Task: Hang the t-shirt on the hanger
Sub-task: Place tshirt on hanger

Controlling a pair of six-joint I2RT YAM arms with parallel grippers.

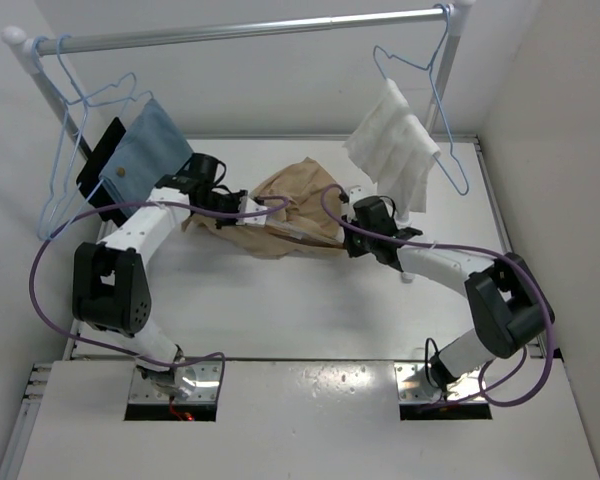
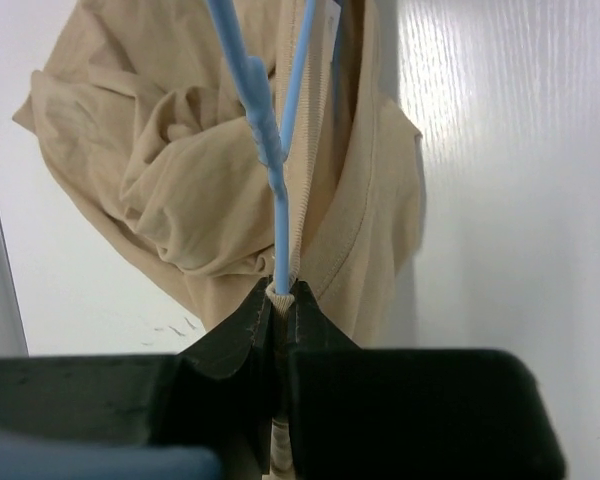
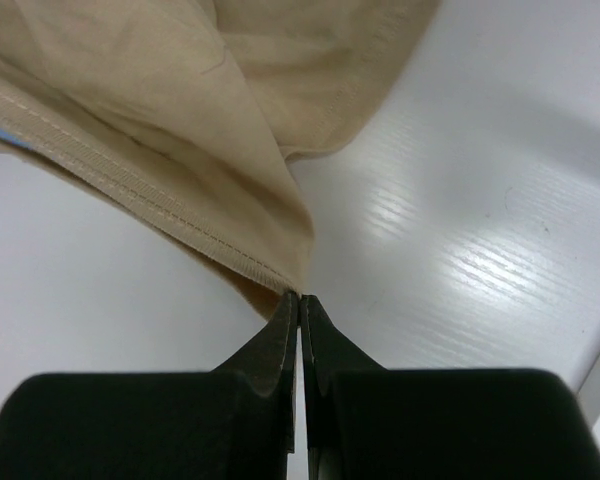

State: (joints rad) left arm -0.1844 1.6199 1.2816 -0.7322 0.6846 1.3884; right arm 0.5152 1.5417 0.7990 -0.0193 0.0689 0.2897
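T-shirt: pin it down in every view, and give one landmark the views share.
Top external: t-shirt crumpled at centre on the white table.
Left wrist: t-shirt upper centre, behind the light-blue hanger wire, above the left hand.
Right wrist: t-shirt upper left, hem running down into the right hand.
Shared landmark: that white table.

A metal rail (image 1: pixel 250 30) runs across the back, above the white bench (image 1: pixel 310 300). At its left end hangs a bare blue wire hanger (image 1: pixel 58 175). Just right of that is a blue cloth (image 1: pixel 145 150) with a dark flat thing (image 1: pixel 100 160) behind it; what holds them up I cannot tell. Near the right end, a white waffle towel (image 1: pixel 395 145) hangs on a second blue hanger (image 1: pixel 450 135)
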